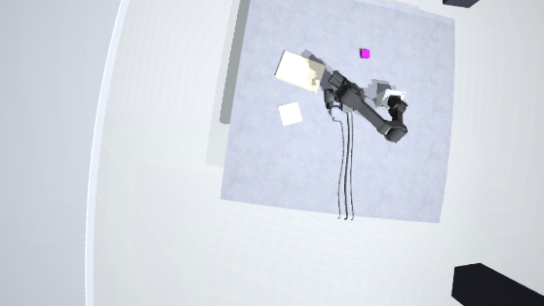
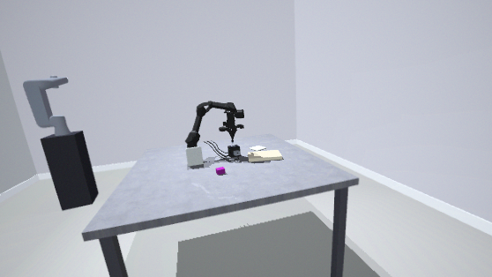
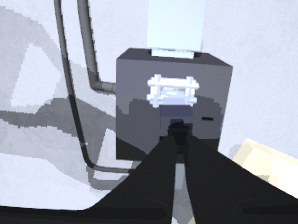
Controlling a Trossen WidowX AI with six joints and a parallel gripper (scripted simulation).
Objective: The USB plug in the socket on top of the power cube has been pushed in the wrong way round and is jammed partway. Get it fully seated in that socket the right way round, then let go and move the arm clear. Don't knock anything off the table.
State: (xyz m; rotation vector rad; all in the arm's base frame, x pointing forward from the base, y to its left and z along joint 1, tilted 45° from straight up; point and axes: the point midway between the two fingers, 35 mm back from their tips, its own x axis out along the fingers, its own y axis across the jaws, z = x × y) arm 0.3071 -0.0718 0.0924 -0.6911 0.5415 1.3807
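The dark power cube [image 3: 134, 80] [image 2: 233, 152] stands on the table. Its top socket [image 3: 175, 80] has a bright metal rim and shows in the wrist view, with its lower edge hidden. My gripper [image 3: 178, 145] [image 2: 233, 139] points down over the cube and is shut on the dark USB plug [image 3: 176, 115]. The plug covers the socket's lower edge in the wrist view and appears to be out of it, held above the cube. The exterior view shows a small gap between fingertips and cube. Which way round the plug faces, I cannot tell. The top view has the fingertips hidden.
A pale blue block [image 3: 175, 25] [image 1: 335, 112] adjoins the cube's side. Cables [image 3: 87, 45] [image 1: 346, 166] run beside the cube and across the table [image 1: 273, 166]. A cream box [image 1: 297, 72] [image 2: 265, 155], a white square [image 1: 291, 113] [image 2: 257, 147] and a magenta cube [image 1: 365, 54] [image 2: 220, 170] lie around.
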